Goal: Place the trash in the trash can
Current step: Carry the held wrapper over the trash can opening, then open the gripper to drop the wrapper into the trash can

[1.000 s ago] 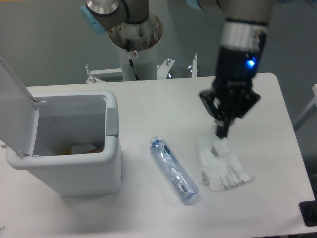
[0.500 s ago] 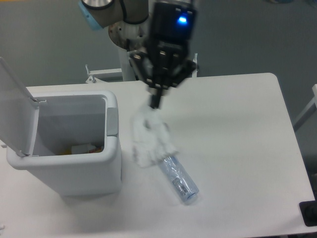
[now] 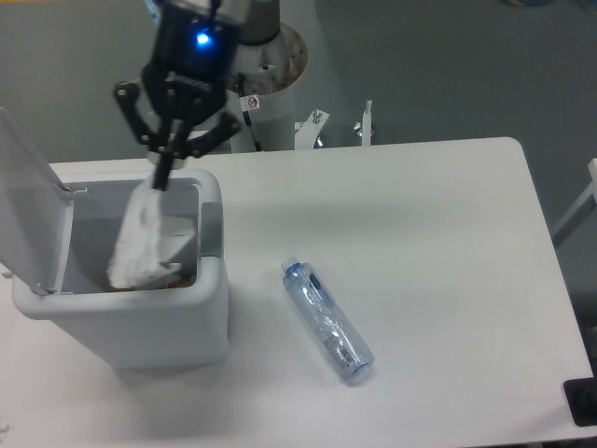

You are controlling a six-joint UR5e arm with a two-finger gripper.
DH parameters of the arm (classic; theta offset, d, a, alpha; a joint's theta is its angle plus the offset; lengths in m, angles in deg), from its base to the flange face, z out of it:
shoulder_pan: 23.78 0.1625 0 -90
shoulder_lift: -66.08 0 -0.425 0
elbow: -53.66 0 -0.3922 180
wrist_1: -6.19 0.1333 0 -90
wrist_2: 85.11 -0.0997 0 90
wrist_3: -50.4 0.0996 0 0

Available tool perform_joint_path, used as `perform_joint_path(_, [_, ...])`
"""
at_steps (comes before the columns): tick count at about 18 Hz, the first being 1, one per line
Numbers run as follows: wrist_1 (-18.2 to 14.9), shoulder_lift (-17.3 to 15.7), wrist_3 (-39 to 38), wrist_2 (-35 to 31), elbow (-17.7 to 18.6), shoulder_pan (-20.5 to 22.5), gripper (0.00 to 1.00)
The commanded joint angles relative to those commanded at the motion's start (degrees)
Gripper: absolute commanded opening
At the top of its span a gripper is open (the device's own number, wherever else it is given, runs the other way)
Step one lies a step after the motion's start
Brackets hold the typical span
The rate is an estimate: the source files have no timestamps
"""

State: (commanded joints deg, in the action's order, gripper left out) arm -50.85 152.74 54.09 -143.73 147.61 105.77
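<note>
White rectangular plastic trash can [image 3: 140,317] at left of white table [image 3: 438,233], flat lid [image 3: 28,210] hinged open, standing up at bin's left side. Black two-finger gripper [image 3: 162,177] above bin opening, fingers pinched on top of flat clear plastic wrapper with white print [image 3: 140,245]; wrapper hangs down inside bin. Crushed clear blue-tinted plastic bottle with blue cap [image 3: 327,321] lies on table right of bin, apart from it.

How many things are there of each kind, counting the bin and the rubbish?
Trash can: 1
Plastic bottle: 1
Plastic wrapper, held by the gripper over the can: 1
Other rubbish, already in the can: at least 1
Total: at least 4
</note>
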Motion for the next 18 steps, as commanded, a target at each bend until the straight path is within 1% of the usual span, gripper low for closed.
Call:
perform_joint_path(2, [0.09,0.09,0.0,0.0,0.53,-1.06,0.02])
perform_joint_path(3, [0.09,0.0,0.0,0.0,0.79,-1.32,0.05])
perform_joint_path(4, [0.17,0.09,0.09,0.0,1.06,-1.5,0.14])
perform_joint_path(6, [0.09,0.44,1.39,-0.09,1.06,-1.5,0.5])
perform_joint_path(7, [0.09,0.53,2.8,-0.09,1.15,-1.5,0.69])
perform_joint_path(8, [0.09,0.44,4.12,-0.17,1.32,-1.5,0.83])
perform_joint_path(9, [0.09,0.44,4.57,-0.18,1.32,-1.41,0.92])
perform_joint_path(11, [0.09,0.44,4.66,-0.35,1.23,-1.41,0.99])
perform_joint_path(14, [0.26,0.61,4.66,-0.35,0.8,-0.97,1.0])
perform_joint_path(15, [0.35,0.7,4.83,-0.35,0.53,-0.1,1.0])
perform_joint_path(18, [0.44,0.88,4.66,-0.26,-0.17,5.86,1.0])
